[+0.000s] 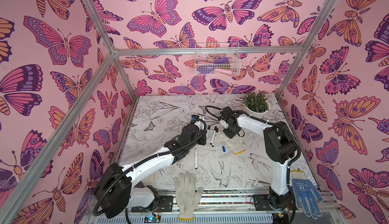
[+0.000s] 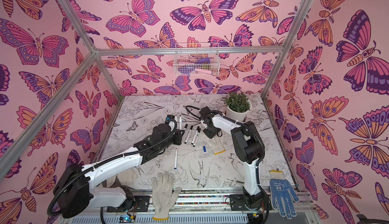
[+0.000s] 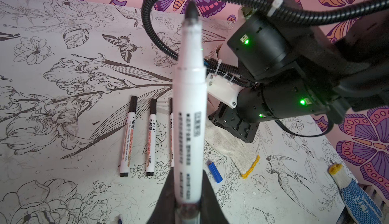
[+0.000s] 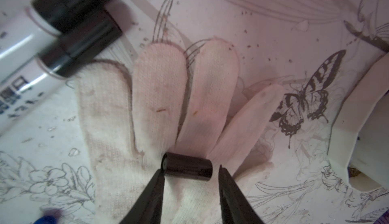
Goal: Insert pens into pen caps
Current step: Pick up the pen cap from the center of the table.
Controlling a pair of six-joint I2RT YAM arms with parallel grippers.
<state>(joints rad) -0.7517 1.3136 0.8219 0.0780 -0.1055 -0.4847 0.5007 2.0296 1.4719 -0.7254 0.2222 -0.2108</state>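
Observation:
My left gripper (image 3: 189, 204) is shut on the lower barrel of an uncapped pen (image 3: 190, 107). It holds the pen above the table with the black tip pointing away. My right gripper (image 4: 190, 176) is open, low over a white knit glove (image 4: 147, 107). A black pen cap (image 4: 187, 169) lies crosswise on that glove at the base of its fingers; one tip touches the cap's end and the other stands apart. Four capped pens (image 1: 213, 137) lie side by side between the arms. A blue pen cap (image 1: 224, 148) and an uncapped blue-tipped pen (image 1: 195, 157) lie nearer the front.
A potted plant (image 1: 256, 105) stands at the back right, close behind the right arm. A white glove (image 1: 187, 191) and a blue-dotted glove (image 1: 305, 193) hang over the front rail. A wire basket (image 1: 216, 59) is mounted on the back wall.

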